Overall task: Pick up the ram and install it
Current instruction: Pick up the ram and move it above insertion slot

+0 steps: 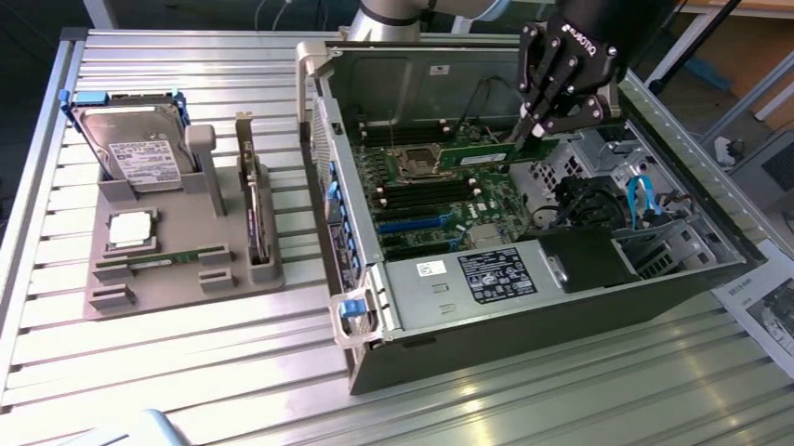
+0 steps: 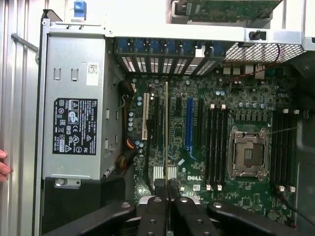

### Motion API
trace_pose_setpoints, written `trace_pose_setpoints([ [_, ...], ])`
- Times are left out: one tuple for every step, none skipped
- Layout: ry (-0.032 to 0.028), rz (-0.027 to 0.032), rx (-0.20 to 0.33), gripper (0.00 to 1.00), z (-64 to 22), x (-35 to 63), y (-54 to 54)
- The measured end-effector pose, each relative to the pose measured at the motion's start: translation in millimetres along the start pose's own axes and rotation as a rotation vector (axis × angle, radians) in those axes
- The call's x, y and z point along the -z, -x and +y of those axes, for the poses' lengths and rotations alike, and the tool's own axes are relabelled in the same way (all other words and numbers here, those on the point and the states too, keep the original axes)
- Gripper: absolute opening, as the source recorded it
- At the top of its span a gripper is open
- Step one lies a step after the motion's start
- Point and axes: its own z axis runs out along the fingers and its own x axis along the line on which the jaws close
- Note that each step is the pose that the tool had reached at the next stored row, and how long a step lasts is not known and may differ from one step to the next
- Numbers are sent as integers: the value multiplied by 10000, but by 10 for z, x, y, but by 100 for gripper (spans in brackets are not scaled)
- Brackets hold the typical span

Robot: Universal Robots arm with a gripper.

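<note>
Claw (image 1: 536, 135) nearly closed, pinching ram (image 1: 478, 154) by 1 end. Ram inside open computer case (image 1: 522, 307), over motherboard (image 1: 422, 200). 1 similar stick (image 1: 162, 259) lies in gray tray (image 1: 186, 223).

The ram (image 1: 479, 152) is pinched by one end in my gripper (image 1: 536, 128). It's a thin green stick, turned on its long edge and hanging over the motherboard (image 1: 422, 200) inside the open case (image 1: 522, 307). From my wrist it's edge-on, just a narrow line.

Computer case (image 1: 522, 336), hard drive (image 1: 139, 149), maybe processor (image 1: 130, 229)
</note>
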Motion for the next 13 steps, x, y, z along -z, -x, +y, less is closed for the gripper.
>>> trace_pose_setpoints([
  [0,-1,0,12,-1,0,2],
  [0,0,2,12,-2,-1,22],
  [0,-1,0,12,-2,-4,48],
  [-1,-1,1,12,-3,-6,67],
  [0,-1,1,12,-4,-8,87],
  [0,0,1,12,-5,-9,111],
  [0,0,1,12,-7,-12,152],
  [0,0,1,12,-8,-15,192],
  [0,0,1,12,-10,-18,236],
  [0,0,1,12,-11,-20,263],
  [0,1,1,12,-13,-21,295],
  [0,0,0,12,-15,-24,339],
  [0,-1,1,12,-16,-27,376],
])
